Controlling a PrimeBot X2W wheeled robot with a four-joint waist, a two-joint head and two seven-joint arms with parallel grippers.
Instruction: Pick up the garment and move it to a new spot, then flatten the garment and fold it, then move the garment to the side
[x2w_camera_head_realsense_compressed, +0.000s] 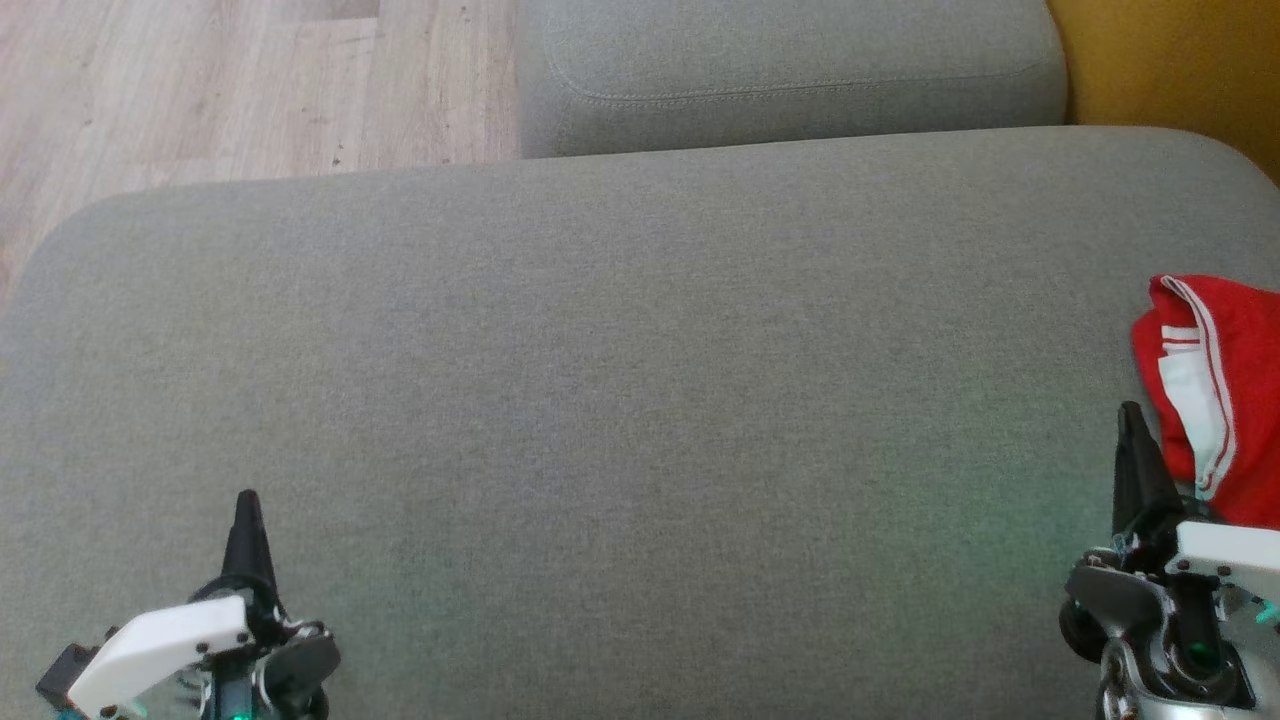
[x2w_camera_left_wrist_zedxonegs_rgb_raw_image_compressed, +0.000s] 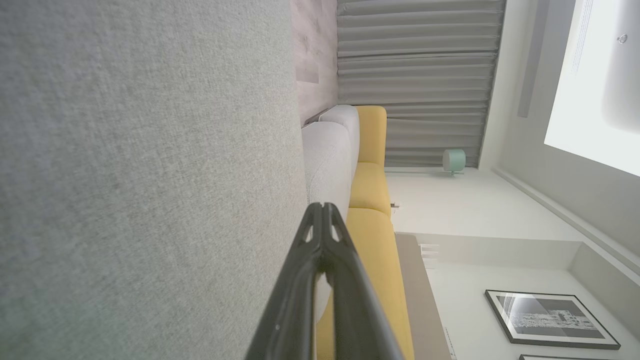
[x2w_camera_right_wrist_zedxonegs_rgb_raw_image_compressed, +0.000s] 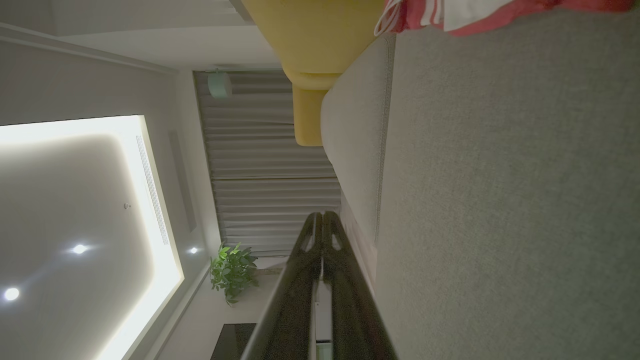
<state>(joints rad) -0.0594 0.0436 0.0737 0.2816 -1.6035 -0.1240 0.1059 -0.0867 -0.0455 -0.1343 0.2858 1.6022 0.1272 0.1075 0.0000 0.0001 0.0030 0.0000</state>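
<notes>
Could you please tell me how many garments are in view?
1. The red garment lies at the cushion's right edge, beside the right claw; it runs out of frame, so others may be hidden.

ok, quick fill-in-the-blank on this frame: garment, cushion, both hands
1. The garment is ___ with white stripes.
2. The left hand and the right hand both have their fingers ___.
3. Of the two hands, the garment lies nearer the ___ one.
4. The cushion under the garment is ___ in colour.
Missing words: red; shut; right; grey.
</notes>
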